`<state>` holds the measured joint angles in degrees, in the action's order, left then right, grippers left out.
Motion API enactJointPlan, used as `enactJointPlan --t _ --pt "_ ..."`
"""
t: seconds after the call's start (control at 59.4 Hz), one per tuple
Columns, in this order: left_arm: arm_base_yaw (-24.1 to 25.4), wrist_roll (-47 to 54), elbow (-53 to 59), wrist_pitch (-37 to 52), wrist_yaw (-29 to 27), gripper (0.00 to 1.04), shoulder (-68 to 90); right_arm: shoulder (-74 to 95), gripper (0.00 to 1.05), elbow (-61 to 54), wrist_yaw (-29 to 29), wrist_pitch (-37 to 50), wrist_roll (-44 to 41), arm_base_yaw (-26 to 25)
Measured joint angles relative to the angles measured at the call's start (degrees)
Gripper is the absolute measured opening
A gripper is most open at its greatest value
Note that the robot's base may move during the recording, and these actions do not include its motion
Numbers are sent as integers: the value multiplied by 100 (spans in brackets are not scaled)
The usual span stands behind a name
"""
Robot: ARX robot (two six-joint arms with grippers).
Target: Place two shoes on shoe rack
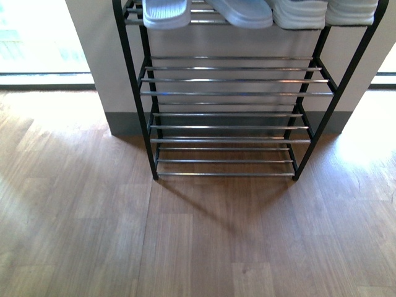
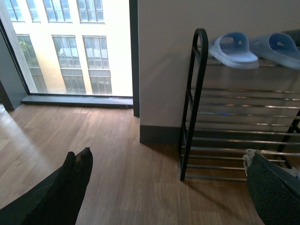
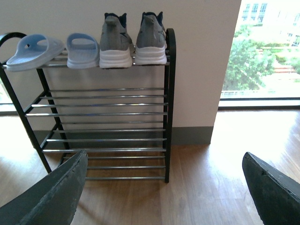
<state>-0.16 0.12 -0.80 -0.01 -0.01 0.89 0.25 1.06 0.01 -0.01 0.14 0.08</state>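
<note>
Bare floor (image 1: pixel 185 247) near | both grippers (image 3: pixel 164 187) (image 2: pixel 168 187) spread wide, empty | slides (image 3: pixel 51 47), sneakers (image 3: pixel 133 40) heels-out on top tier of shoe rack (image 3: pixel 168 103), far, against wall: task apparently complete

shoe rack (image 1: pixel 229 93) top and shoes (image 1: pixel 247 12) cropped in front view

I see the shoe rack (image 3: pixel 166 108) against the wall. On its top shelf sit two blue slides (image 3: pixel 56 49) and, just beside them, two grey sneakers (image 3: pixel 133 40). My right gripper (image 3: pixel 164 187) is wide open, holding nothing.
</note>
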Motion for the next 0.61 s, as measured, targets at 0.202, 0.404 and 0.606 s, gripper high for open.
enactJointPlan --t 0.202,0.404,0.606 --pt "0 0 0 0 0 95 0 -2 96 0 -4 -2 0 0" --pt "0 0 0 0 0 95 0 -2 96 0 -4 -2 0 0" --pt "0 0 0 0 0 95 0 -4 96 0 -7 -2 0 0"
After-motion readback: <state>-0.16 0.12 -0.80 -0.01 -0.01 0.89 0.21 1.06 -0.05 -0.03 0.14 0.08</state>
